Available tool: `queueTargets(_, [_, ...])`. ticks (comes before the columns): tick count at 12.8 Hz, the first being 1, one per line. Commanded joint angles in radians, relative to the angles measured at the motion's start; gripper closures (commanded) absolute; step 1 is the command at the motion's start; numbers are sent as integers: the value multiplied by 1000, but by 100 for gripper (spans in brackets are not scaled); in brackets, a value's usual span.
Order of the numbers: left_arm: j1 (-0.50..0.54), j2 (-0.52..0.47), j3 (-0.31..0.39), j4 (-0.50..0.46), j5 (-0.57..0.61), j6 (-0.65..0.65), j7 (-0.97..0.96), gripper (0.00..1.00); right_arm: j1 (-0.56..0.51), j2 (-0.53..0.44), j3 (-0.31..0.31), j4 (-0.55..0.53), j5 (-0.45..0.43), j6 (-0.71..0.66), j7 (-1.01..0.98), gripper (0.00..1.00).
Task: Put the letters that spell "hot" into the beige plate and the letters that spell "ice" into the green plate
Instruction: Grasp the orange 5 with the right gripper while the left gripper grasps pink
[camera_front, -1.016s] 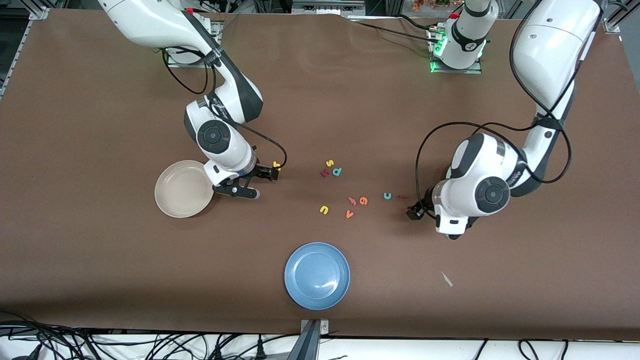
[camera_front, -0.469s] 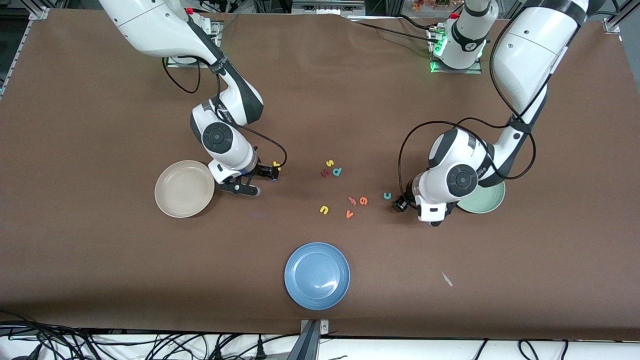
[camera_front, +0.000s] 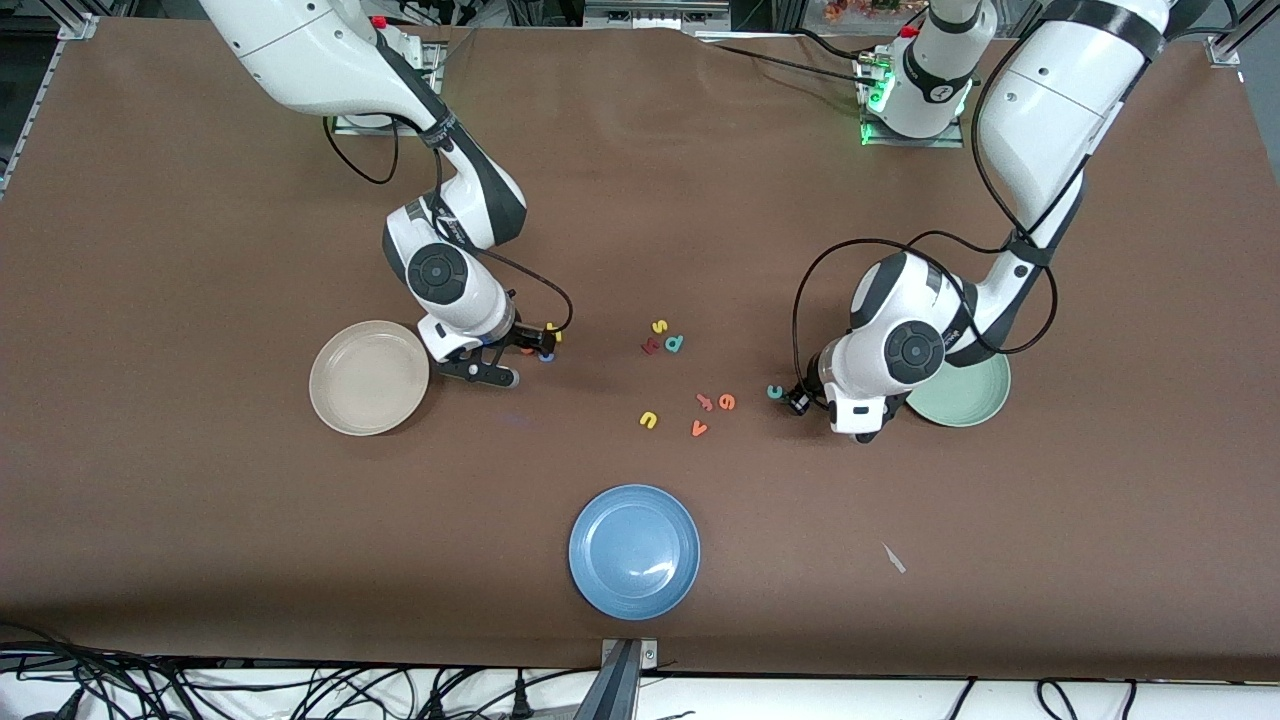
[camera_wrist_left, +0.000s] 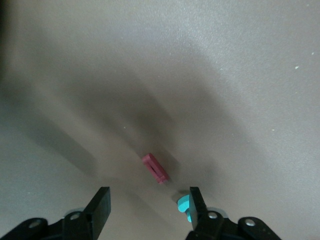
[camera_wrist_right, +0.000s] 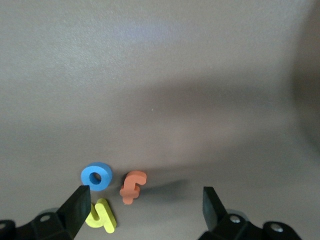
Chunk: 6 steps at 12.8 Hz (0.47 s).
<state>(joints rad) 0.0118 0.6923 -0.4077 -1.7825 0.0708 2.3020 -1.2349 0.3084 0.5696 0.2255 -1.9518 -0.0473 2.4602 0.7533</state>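
My right gripper (camera_wrist_right: 145, 200) hangs open, low over the table beside the beige plate (camera_front: 368, 377). The blue o (camera_wrist_right: 96, 176), orange t (camera_wrist_right: 132, 186) and yellow h (camera_wrist_right: 101, 216) lie close together by one of its fingers (camera_wrist_right: 80, 202). My left gripper (camera_wrist_left: 149, 201) is open just above the table. The dark red i (camera_wrist_left: 155, 168) lies just ahead of its jaws, and the teal c (camera_wrist_left: 183, 205) touches one finger (camera_wrist_left: 196, 200). The green plate (camera_front: 972, 398) is partly under the left arm. The orange e (camera_front: 727, 402) lies between c and the loose cluster.
Loose letters lie mid-table: yellow s (camera_front: 659, 326), teal-blue d (camera_front: 675, 343), yellow u (camera_front: 649, 420), orange v (camera_front: 699, 428). A blue plate (camera_front: 634, 550) sits nearer the front camera. A small white scrap (camera_front: 893, 558) lies toward the left arm's end.
The left arm swung toward the table's middle, uncovering the green plate, and its gripper came down by the i and c with narrower jaws. The right gripper shifted slightly.
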Motion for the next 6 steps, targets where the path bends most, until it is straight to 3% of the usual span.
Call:
queueTargets(1, [-6, -27, 9, -32, -11, 24, -14, 34, -8, -16, 11, -67, -23, 69, 26, 1])
queueTargets(6, [-9, -13, 15, -31, -11, 80, -35, 40, -8, -16, 11, -76, -25, 75, 26, 1])
